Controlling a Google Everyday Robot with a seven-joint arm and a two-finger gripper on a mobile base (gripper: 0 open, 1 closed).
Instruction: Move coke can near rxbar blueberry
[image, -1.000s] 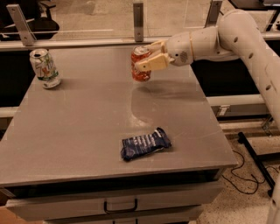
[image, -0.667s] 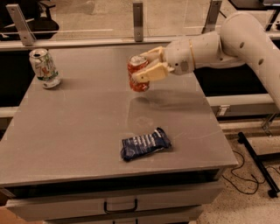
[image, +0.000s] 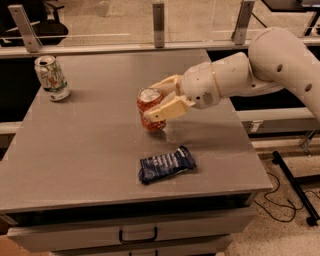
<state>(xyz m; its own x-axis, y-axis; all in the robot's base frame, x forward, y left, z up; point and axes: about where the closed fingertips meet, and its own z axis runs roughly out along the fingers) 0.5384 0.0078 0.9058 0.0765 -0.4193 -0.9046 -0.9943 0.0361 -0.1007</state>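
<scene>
- Firmly pinched a coke can (image: 148, 101) between the two tan fingers (image: 167, 109) of the gripper (image: 154, 103), over the middle of the table (image: 90, 150).
- Pressed one finger across the front of the can and the other against its far side, up by the silver top.
- Held the can slightly tilted; could not tell whether its bottom touched the tabletop or hung just above it.
- Reached in from the right side of the view with a thick white arm (image: 260, 70), wrist roughly level, the upper link bulking large toward the top right corner.
- Saw a blueberry bar (image: 166, 164), a crinkled dark blue wrapper with white lettering, lying flat toward the near edge of the table, nearer the camera than the can and a little to its right.
- Kept can and bar near each other but apart, with a strip of bare grey tabletop between them.
- Found a white and green soda can (image: 51, 77) standing upright by the far left corner, well apart from the gripper and the bar.
- Noted a drawer with a dark handle (image: 137, 235) under the front edge.
- Made out metal posts (image: 158, 22) and a glass panel along the back, and a dark cable (image: 295, 185) on the floor at right.
</scene>
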